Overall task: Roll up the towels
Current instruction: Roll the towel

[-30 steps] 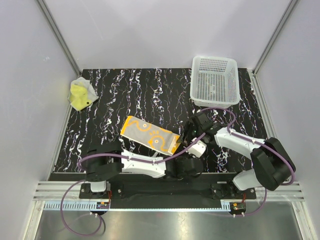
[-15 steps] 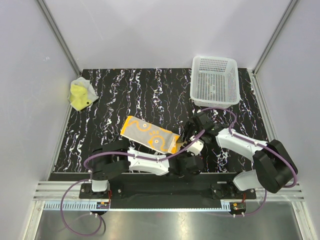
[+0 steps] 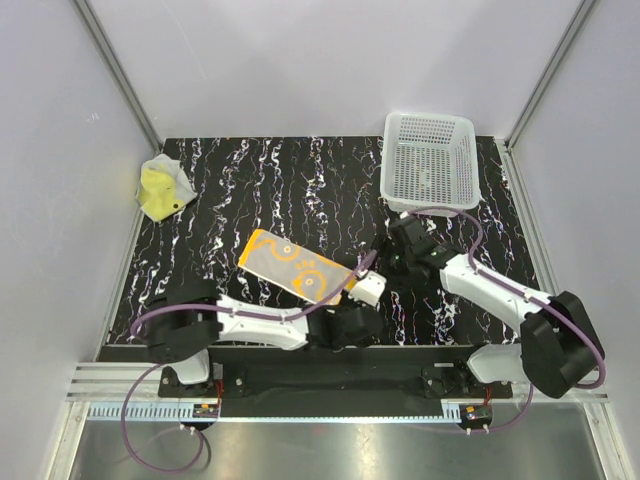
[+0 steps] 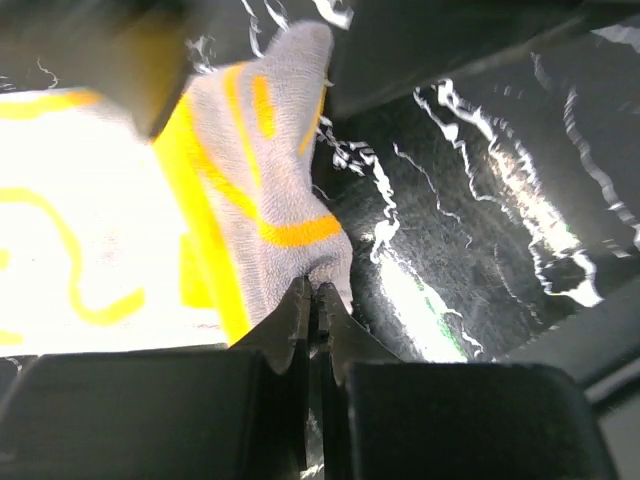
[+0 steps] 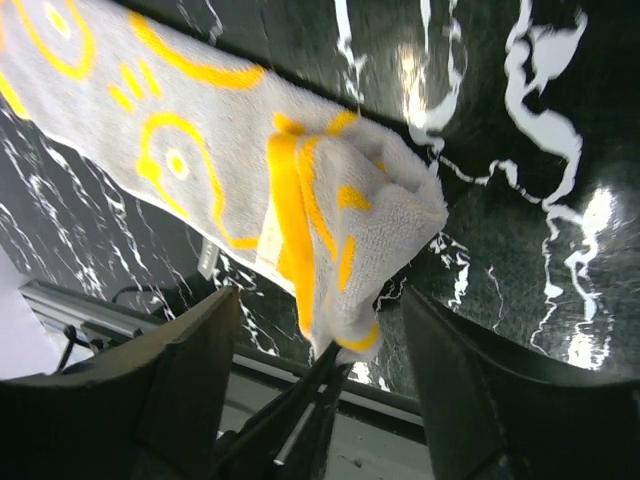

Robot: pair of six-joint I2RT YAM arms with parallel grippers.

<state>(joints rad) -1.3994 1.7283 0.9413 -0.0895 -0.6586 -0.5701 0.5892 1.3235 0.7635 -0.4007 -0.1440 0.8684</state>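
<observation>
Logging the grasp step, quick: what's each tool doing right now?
Left tool: closed, pinching the orange towel at its corner.
Right tool: open, holding nothing.

From above I get bright, even light with no hard shadows; only soft dark patches lie under the arms (image 3: 260, 328) on the table (image 3: 250, 190). On the left wrist view the flat part of the orange towel (image 4: 270, 200) is burnt out to plain white, and the fingers (image 4: 150, 410) up close are dark and blurred. On the right wrist view the towel's weave is sharp, white glare streaks the glossy table, and that camera's own fingers (image 5: 150, 390) are dim, soft shapes.
</observation>
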